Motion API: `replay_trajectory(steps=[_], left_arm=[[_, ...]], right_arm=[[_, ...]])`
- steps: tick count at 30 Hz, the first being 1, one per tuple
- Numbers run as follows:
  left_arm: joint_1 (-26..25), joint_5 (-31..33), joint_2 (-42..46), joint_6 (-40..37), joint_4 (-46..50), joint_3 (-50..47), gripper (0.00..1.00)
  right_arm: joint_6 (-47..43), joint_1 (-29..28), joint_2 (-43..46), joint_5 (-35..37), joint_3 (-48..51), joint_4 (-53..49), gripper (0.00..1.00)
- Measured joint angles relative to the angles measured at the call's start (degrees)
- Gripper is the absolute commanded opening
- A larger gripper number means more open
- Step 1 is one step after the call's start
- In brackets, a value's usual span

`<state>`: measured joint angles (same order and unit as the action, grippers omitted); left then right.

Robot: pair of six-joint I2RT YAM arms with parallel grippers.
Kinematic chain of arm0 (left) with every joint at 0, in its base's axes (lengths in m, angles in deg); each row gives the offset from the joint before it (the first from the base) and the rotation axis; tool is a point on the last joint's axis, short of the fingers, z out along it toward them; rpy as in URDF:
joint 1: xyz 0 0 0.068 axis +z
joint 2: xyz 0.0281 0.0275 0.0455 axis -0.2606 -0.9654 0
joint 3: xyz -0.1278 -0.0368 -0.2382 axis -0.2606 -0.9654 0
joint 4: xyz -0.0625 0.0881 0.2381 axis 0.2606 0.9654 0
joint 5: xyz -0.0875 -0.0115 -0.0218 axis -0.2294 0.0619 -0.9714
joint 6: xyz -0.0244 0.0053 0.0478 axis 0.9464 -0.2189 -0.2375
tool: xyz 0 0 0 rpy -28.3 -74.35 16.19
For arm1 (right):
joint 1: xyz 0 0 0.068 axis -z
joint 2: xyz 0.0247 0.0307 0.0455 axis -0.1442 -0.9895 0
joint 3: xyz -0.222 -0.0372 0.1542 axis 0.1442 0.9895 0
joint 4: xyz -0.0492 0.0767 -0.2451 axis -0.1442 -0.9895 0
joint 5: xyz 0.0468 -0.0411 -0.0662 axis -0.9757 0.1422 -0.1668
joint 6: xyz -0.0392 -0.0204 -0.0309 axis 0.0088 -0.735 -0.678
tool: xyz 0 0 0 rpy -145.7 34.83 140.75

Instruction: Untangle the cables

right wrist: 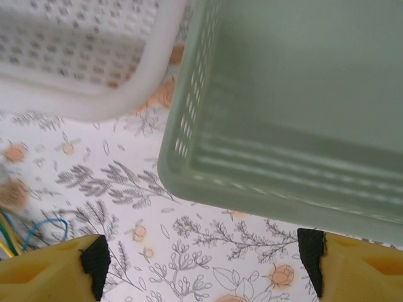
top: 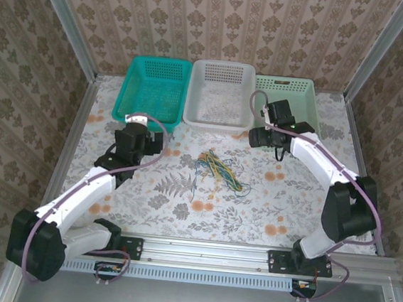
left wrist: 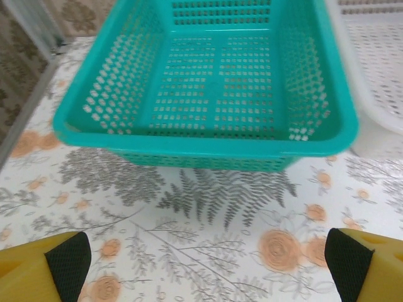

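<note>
I see a floral tabletop (top: pixel 268 200), ringed by patterned wallpaper (top: pixel 221 24), bearing tangled cables (top: pixel 217 170); left tool (left wrist: pixel 208 258) and right tool (right wrist: pixel 204 258) gape empty.

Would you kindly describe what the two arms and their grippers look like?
Both the left arm and the right arm have white links between chunky black joints, with a thin purple-grey cable running along each. The left gripper and the right gripper have yellow fingers faced with black pads. No markings are legible.
</note>
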<state>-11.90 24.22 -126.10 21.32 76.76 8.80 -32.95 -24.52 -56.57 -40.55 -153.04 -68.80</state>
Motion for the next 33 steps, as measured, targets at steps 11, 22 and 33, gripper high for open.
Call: replay_trajectory(steps=[11,22,33], left_arm=[[-3.7,-4.5,-1.5,-2.1,-0.1,0.8,1.0],[-4.5,-4.4,-2.4,-2.4,-0.4,0.8,1.0],[-4.8,-4.3,-2.4,-2.5,-0.5,0.8,1.0]], right_arm=[[-1.6,-2.7,-10.2,3.3,-7.7,-2.3,0.71],[-3.1,-2.4,-17.0,6.3,-11.7,-3.2,0.3],[-1.5,2.6,-12.8,6.3,-5.9,-3.3,0.16]])
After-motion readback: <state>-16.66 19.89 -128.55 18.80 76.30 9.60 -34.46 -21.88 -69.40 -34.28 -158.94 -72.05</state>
